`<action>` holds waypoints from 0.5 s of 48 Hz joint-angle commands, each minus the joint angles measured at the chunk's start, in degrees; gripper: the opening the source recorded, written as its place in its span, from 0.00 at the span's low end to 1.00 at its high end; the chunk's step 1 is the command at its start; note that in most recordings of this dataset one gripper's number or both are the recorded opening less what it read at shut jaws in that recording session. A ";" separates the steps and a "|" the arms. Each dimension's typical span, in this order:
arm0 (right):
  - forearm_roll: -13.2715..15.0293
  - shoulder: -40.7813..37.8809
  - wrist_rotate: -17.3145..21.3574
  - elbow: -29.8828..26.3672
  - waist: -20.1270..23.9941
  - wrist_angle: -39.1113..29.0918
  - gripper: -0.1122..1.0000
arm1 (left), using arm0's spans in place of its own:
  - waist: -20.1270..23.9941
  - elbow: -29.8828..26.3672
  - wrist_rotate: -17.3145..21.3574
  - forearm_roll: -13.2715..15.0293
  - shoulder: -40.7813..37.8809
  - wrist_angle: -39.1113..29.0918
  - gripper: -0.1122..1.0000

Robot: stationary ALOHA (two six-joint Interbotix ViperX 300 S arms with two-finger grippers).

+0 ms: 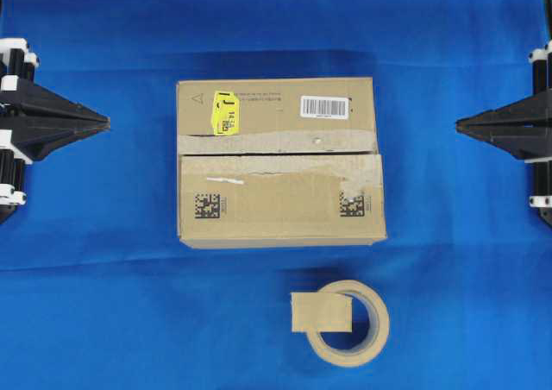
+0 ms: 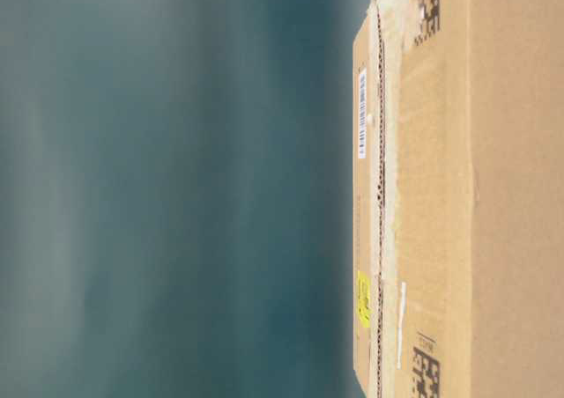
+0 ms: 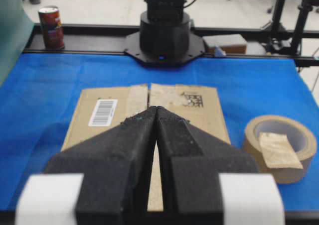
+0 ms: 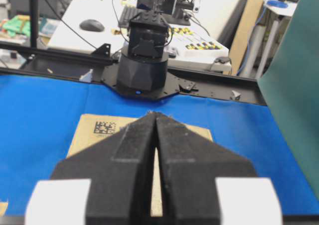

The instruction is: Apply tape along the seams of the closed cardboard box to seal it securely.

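The cardboard box [image 1: 280, 161] lies closed in the middle of the blue cloth, with a yellow sticker [image 1: 224, 112], a white barcode label [image 1: 325, 107] and two black matrix codes. Its seam [image 1: 278, 154] runs across the top as a dark line edged by pale tape residue. The tape [image 1: 321, 312], a small tan strip, rests on a beige tape roll [image 1: 352, 323] in front of the box. My left gripper [image 1: 106, 123] is shut and empty, well left of the box. My right gripper [image 1: 459, 125] is shut and empty, off to the box's right.
The blue cloth [image 1: 103, 304] covers the whole table. The opposite arm's black base [image 3: 164, 36] stands behind the box in the left wrist view, with a red can [image 3: 52, 27] beyond the table's far edge. A green screen [image 4: 294, 95] stands at the right in the right wrist view.
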State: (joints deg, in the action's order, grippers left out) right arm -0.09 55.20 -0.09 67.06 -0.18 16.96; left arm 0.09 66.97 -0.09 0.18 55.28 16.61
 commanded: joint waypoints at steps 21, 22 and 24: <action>0.00 -1.05 0.35 -1.58 0.00 -1.49 0.10 | -8.17 -4.66 13.62 -0.09 -18.63 8.09 0.10; 0.00 -1.05 0.35 -1.58 0.00 -1.49 0.10 | -8.44 -5.10 13.71 -0.18 -19.95 8.35 0.10; -0.09 -1.05 0.35 -1.58 0.00 -1.49 0.10 | -9.32 -6.24 13.71 -0.35 -22.41 8.70 0.10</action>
State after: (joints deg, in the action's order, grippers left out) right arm -0.09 54.58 0.18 66.97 -0.09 15.21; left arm -7.73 63.81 13.36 0.26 37.35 23.64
